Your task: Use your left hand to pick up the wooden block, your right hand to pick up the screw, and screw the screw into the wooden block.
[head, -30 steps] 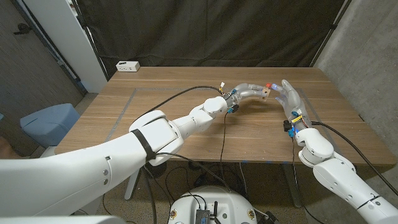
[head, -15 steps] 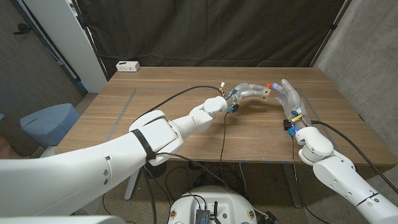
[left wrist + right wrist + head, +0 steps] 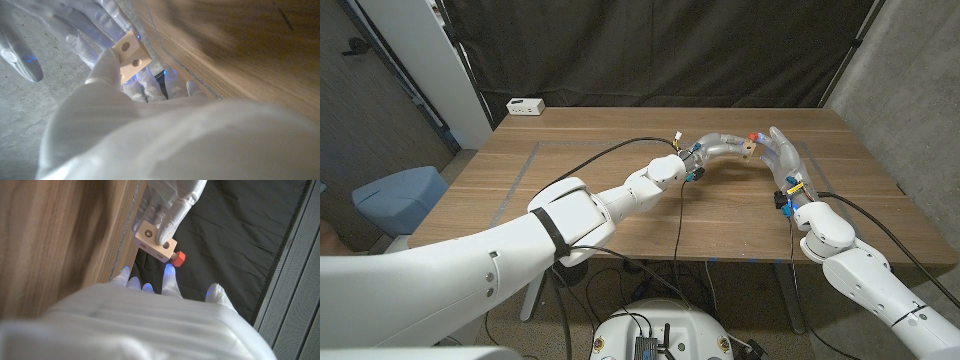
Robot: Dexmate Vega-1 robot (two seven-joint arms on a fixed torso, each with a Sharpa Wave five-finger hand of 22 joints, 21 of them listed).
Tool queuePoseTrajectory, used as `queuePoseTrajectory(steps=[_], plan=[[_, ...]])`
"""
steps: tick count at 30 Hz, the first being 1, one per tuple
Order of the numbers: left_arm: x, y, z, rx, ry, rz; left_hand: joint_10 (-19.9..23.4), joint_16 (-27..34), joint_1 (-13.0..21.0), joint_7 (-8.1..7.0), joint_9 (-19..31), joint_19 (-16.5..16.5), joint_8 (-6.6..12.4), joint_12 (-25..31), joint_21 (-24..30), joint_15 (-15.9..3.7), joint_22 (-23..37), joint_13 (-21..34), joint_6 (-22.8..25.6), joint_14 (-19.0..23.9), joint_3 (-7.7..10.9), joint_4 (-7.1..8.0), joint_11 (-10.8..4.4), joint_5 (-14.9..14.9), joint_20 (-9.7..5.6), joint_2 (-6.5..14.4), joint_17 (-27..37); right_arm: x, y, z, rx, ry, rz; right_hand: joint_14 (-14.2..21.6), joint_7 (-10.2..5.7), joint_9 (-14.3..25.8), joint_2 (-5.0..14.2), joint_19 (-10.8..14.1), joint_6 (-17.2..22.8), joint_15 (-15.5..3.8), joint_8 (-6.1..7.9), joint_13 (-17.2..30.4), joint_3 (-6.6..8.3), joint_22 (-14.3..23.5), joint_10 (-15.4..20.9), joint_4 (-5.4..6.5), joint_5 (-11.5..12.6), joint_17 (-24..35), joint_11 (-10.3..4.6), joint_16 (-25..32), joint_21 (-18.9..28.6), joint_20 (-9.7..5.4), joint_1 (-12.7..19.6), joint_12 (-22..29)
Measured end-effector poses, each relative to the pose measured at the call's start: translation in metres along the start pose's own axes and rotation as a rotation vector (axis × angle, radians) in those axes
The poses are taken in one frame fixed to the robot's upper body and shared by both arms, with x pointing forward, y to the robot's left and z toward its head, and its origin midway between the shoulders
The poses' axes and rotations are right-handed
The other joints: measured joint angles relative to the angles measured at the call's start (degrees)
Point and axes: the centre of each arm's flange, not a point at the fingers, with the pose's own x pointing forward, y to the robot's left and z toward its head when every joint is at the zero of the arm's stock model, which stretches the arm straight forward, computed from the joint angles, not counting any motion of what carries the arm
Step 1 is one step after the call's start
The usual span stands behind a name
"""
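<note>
The wooden block [image 3: 154, 241] is pinched in the fingers of the left hand [image 3: 718, 148] and held up above the worktop [image 3: 620, 190], so the pick-up is judged done. The red-headed screw [image 3: 178, 258] is seen seated in the block's side, head proud, with the right hand [image 3: 786, 158] just beside it, fingers spread and not gripping. Driving the screw home is judged to be what remains.

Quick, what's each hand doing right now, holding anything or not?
Left hand: holding the small pale wooden block, red-headed screw sticking out of its side.
Right hand: fingers at the screw; not gripping it.
</note>
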Motion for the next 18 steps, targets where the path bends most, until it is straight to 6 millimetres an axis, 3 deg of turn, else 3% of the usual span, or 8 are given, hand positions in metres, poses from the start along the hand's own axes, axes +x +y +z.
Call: queuePoseTrajectory(steps=[18], plan=[[-0.0003, -0.0012, -0.0002, -0.001, -0.002, -0.005, -0.1, 0.0, 0.0, 0.00, 0.0, 0.0, 0.00, 0.0, 0.0, 0.00, 0.0, 0.0, 0.0, 0.0, 0.00, 0.00, -0.11, -0.1, 0.00, 0.0, 0.0, 0.0046, 0.0023, -0.0006, 0.009, -0.010, 0.022, 0.0, -0.31, 0.0, 0.24, 0.0, 1.6, 0.00, 0.91, 0.0, 0.23, 0.0, 0.0, 0.23, 0.0, -0.2, 0.63, 0.0, 0.0, 0.00, -0.2, 0.0]])
